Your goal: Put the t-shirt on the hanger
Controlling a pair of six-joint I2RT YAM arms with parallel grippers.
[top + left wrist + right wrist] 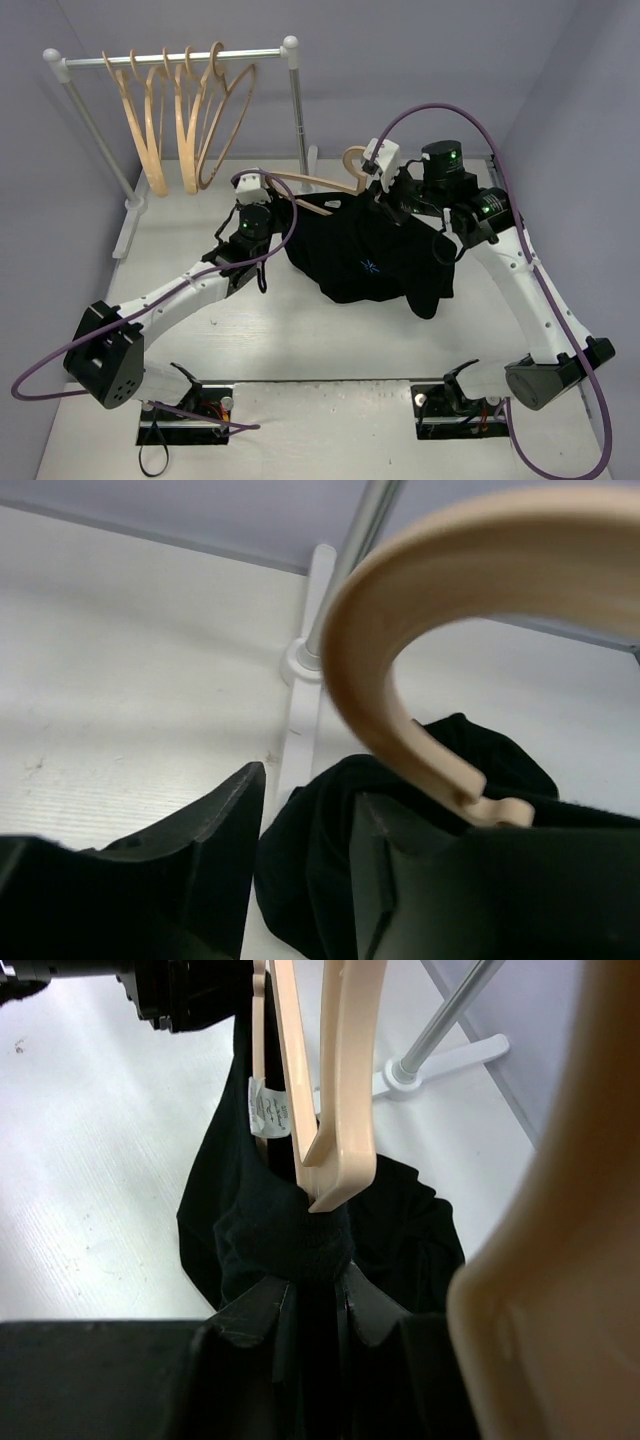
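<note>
Dressing the pale tan curved wooden hanger [350, 1060] looks to be about half done. The soft black short-sleeved t-shirt [375, 255] hangs bunched from the hanger's right half above the white table [330, 340]. The hanger's left arm pokes out bare toward the left gripper [308, 785].

The right gripper [318, 1280] has its jaws pressed close on a wad of black collar fabric wrapped over the hanger's lower end. It appears to carry both garment and hanger. A small white label [268, 1110] shows just inside the neck opening beside the wood.

The left gripper sits at the t-shirt's left edge, just beside the bare end of the hanger. Its jaws stand a little apart, with dark cloth showing in the gap. The wrist view does not show whether the cloth is actually pinched.

Behind them, a metal rack [170, 60] carries several spare wooden hangers [150, 120], well apart from the work.

The next move probably calls for the left gripper to get a sure hold on the loose shoulder. It would then draw that shoulder outward over the bare arm while the right gripper keeps the hanger level. The fabric is slack and could slide off the covered side if the hanger tilts.
</note>
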